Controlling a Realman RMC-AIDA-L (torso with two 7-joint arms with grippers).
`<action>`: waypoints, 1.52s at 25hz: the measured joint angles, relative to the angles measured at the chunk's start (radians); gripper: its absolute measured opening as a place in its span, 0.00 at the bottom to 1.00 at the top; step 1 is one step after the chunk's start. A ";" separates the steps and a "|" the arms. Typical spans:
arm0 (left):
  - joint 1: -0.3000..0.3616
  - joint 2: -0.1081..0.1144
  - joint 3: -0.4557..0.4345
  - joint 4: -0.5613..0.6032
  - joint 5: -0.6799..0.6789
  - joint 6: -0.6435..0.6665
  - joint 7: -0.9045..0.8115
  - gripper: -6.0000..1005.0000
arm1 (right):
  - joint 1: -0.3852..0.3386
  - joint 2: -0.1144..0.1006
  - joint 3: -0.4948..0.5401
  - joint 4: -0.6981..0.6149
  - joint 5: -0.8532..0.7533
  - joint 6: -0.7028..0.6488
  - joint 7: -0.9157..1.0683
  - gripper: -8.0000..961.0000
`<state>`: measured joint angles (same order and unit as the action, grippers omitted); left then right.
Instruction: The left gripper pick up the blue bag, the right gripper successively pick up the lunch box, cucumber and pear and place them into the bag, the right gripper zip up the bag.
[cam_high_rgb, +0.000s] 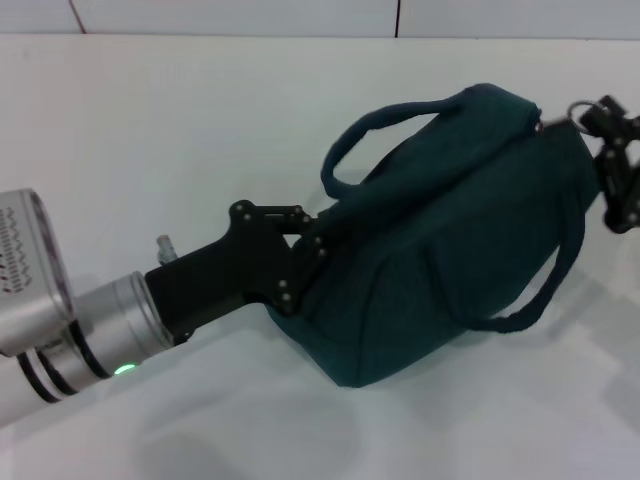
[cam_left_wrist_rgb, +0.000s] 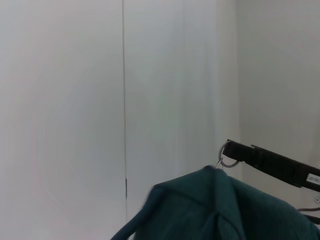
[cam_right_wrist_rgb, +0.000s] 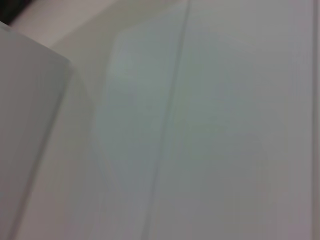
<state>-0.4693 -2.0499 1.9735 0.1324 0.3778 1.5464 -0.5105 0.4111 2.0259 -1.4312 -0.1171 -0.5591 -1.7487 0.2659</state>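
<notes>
Bag (cam_high_rgb: 450, 240): dark teal-blue, mid-frame in head view, lying tilted over white counter (cam_high_rgb: 150, 130), closed along the top. One handle (cam_high_rgb: 375, 130) arching up on the far side, other handle (cam_high_rgb: 545, 290) looping down on the near right. Left claw (cam_high_rgb: 312, 250) clamped on the bag's left end, fingers pressed into the fabric. Right claw (cam_high_rgb: 615, 165) at the bag's upper right corner, beside a small metal ring (cam_high_rgb: 580, 108); shut, can't tell whether gripping it. Left wrist view: bag top (cam_left_wrist_rgb: 220, 205) low in frame, ring (cam_left_wrist_rgb: 227, 159) at its peak, right claw's black finger (cam_left_wrist_rgb: 270, 164) touching the ring. Right wrist view: white wall panels only.
</notes>
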 joint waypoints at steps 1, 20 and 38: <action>-0.001 -0.006 -0.003 0.000 0.002 -0.003 0.008 0.05 | 0.007 0.000 -0.022 -0.004 0.001 -0.003 0.009 0.03; -0.001 -0.030 -0.001 0.025 0.044 0.001 0.090 0.05 | 0.046 0.002 -0.114 -0.078 0.045 0.018 0.122 0.02; -0.001 -0.035 -0.087 0.136 0.014 0.016 -0.251 0.37 | 0.046 0.002 -0.152 -0.082 0.041 0.023 0.121 0.02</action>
<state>-0.4708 -2.0847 1.8864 0.2688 0.3921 1.5620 -0.7613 0.4574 2.0277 -1.5833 -0.1990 -0.5178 -1.7258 0.3870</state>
